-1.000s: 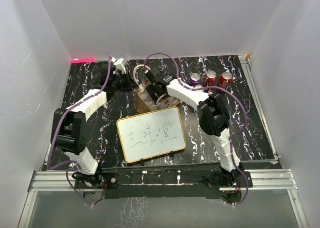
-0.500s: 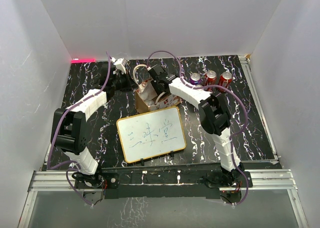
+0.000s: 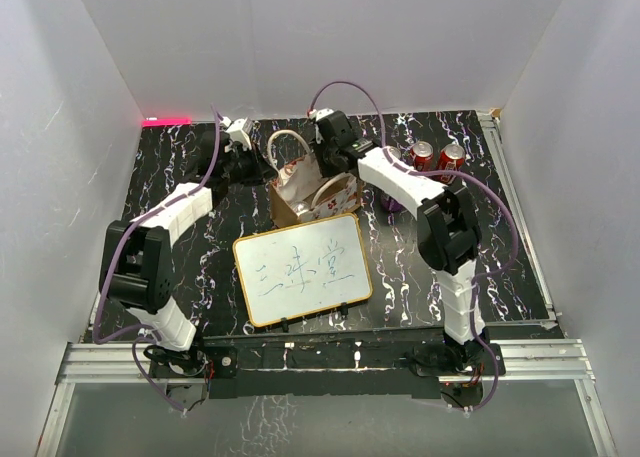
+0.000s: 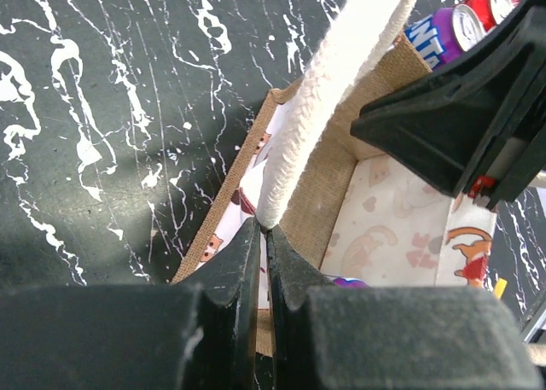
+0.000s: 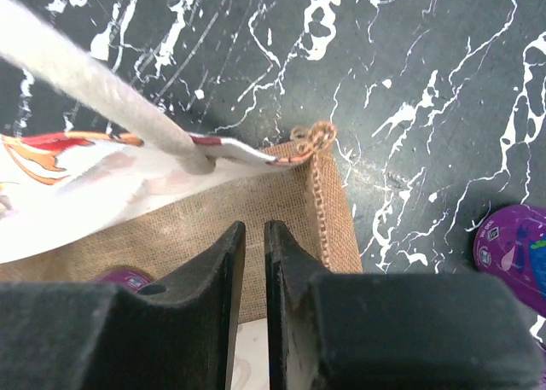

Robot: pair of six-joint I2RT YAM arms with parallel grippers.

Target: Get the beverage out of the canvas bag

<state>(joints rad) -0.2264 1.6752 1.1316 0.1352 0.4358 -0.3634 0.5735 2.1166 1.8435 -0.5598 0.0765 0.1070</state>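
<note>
The canvas bag (image 3: 300, 195) stands behind the whiteboard, tan with a white printed lining (image 4: 401, 228). My left gripper (image 4: 262, 224) is shut on one cream handle (image 4: 328, 91) at the bag's left rim and holds it up. A purple beverage can (image 4: 345, 281) lies at the bottom of the bag, and a sliver of this can (image 5: 124, 277) shows in the right wrist view. My right gripper (image 5: 253, 226) hovers above the bag's burlap end wall (image 5: 256, 211), shut with nothing between its jaws. The other handle (image 5: 102, 100) runs past it, untouched.
A wood-framed whiteboard (image 3: 302, 267) lies in front of the bag. Two red cans (image 3: 437, 157) stand on the marble-patterned table (image 3: 180, 167) right of the bag. A purple can (image 5: 516, 253) sits beside them. White walls enclose the table.
My right gripper has shut and risen out of the bag toward the back, empty. The left gripper still holds the handle.
</note>
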